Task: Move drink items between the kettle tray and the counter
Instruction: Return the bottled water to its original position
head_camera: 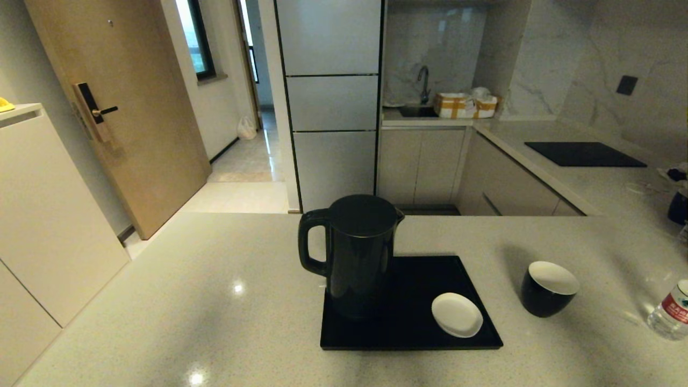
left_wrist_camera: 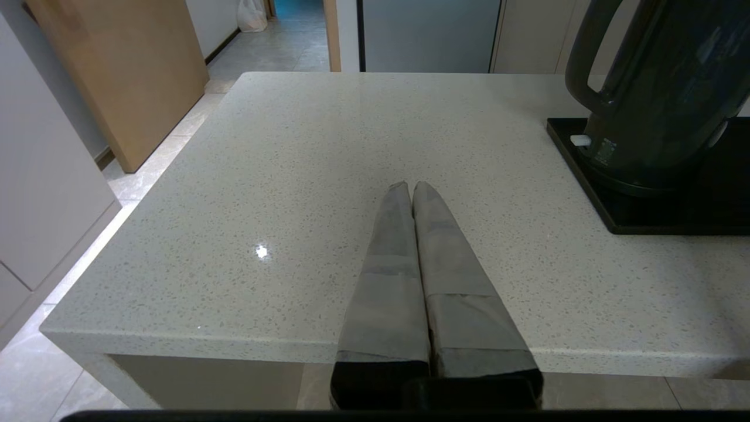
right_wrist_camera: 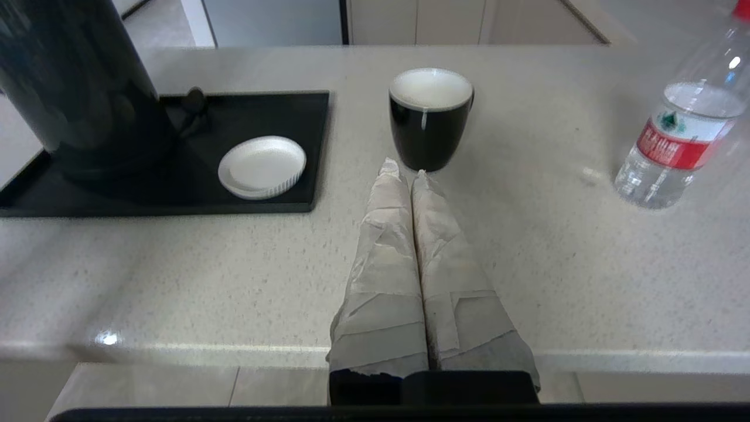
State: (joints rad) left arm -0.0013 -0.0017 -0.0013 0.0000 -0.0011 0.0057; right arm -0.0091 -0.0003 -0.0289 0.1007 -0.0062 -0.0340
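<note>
The tall black kettle (head_camera: 357,252) stands on the left part of the black kettle tray (head_camera: 414,322), which lies on the beige speckled counter (head_camera: 188,301). To the right of the tray, on the counter, sits the black cup (head_camera: 547,288) with its white inside. Further right, at the head view's edge, stands the clear bottle (head_camera: 672,310) with a red label. Neither arm shows in the head view. My left gripper (left_wrist_camera: 409,186) is shut and empty over the counter's near edge, left of the kettle (left_wrist_camera: 662,94). My right gripper (right_wrist_camera: 403,171) is shut and empty, its tips just short of the cup (right_wrist_camera: 430,120); the bottle (right_wrist_camera: 674,140) stands off to one side.
A small white saucer (head_camera: 457,314) lies on the tray's right part. A black cooktop (head_camera: 583,154) is set in the far right worktop, with dark objects near the right edge. A sink and boxes stand at the back. The counter drops off at its left and near edges.
</note>
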